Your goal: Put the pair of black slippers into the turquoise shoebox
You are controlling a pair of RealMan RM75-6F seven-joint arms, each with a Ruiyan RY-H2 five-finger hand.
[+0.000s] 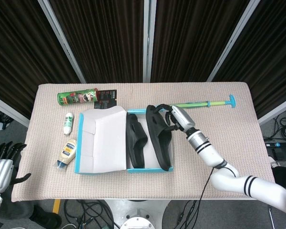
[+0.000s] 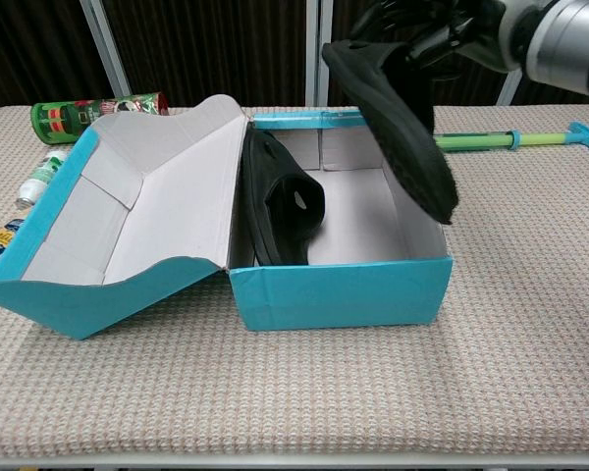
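Observation:
The turquoise shoebox [image 1: 86, 168] [image 2: 339, 290] lies open mid-table, its lid flap folded out to the left. One black slipper [image 1: 136, 140] [image 2: 280, 201] stands on its side against the box's left wall. My right hand [image 1: 178, 117] [image 2: 427, 29] holds the second black slipper [image 1: 160, 138] [image 2: 398, 128] by its strap, hanging tilted above the right half of the box, toe end down. My left hand [image 1: 4, 164] hovers off the table's front left corner, fingers spread, holding nothing.
A green can [image 1: 76, 97] [image 2: 83, 113] and a dark packet [image 1: 106, 98] lie at the back left. A white bottle [image 1: 67, 123] and a sauce bottle [image 1: 66, 153] rest left of the lid. A green-and-turquoise stick [image 1: 205, 103] [image 2: 515, 139] lies behind the box at right.

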